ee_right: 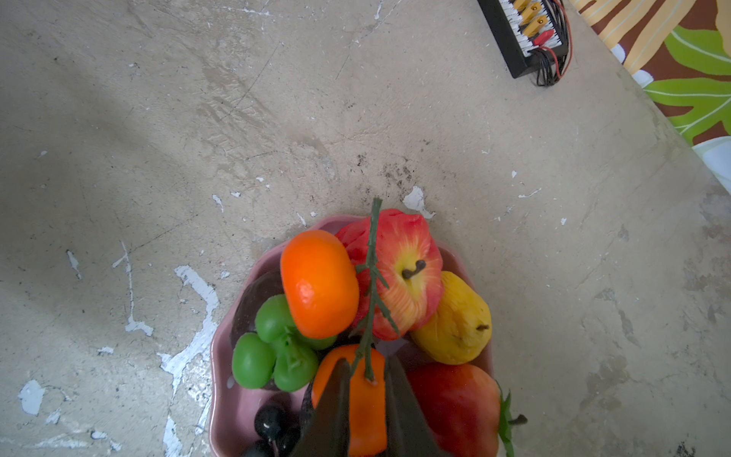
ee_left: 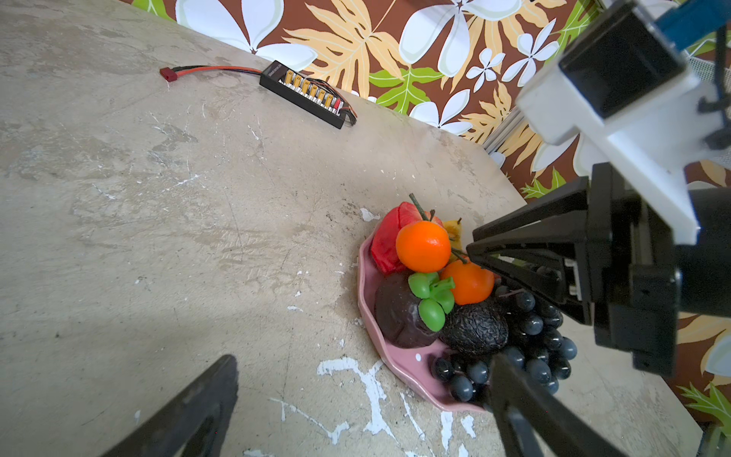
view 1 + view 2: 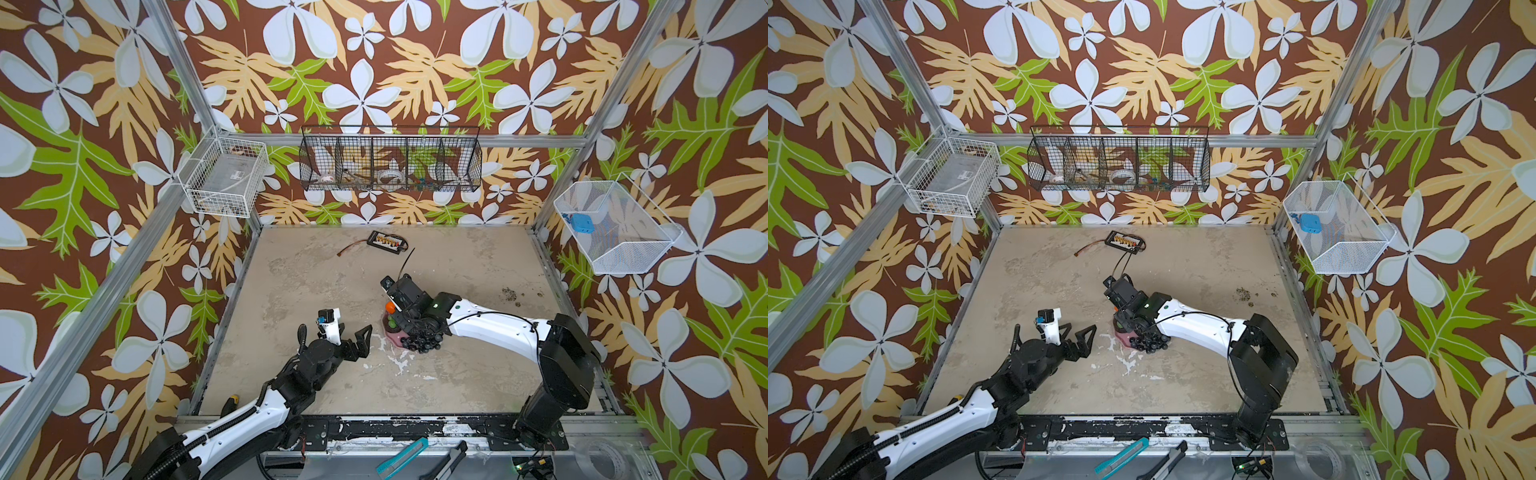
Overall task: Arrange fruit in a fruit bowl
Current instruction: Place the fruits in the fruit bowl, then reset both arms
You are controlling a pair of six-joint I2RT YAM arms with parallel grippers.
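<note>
Fruit at my right gripper (image 1: 368, 364): my fingers are standing a little apart, with the green stem of an orange rising out of the gap and the orange (image 1: 366, 407) lying beneath. The stem is looking thinner than the gap, so I am judging that nothing is pinched (whether it is touching a finger I cannot tell).
Why there: the stem is offering the one thin handle on the orange; the grapes (image 2: 530, 356) are spilling over the rim on the side toward my base.
Heap: a second orange (image 1: 320, 283) is riding on top against the apple (image 1: 411, 277). The pear (image 1: 455, 320), avocado (image 2: 474, 326) and a dark purple fruit (image 2: 399, 312) are filling the rest.
Fruit bowl (image 2: 399, 368): it is sitting on the table (image 2: 197, 198) about mid-width, mostly hidden under my right arm in both top views.
Left gripper (image 3: 356, 336): it is hovering spread wide and empty just beside the bowl.
Room: bare table is lying open all round. The black connector board (image 2: 304, 93) is resting well apart by the back wall. Straight up is looking like my cleanest exit (the top orange may roll).
</note>
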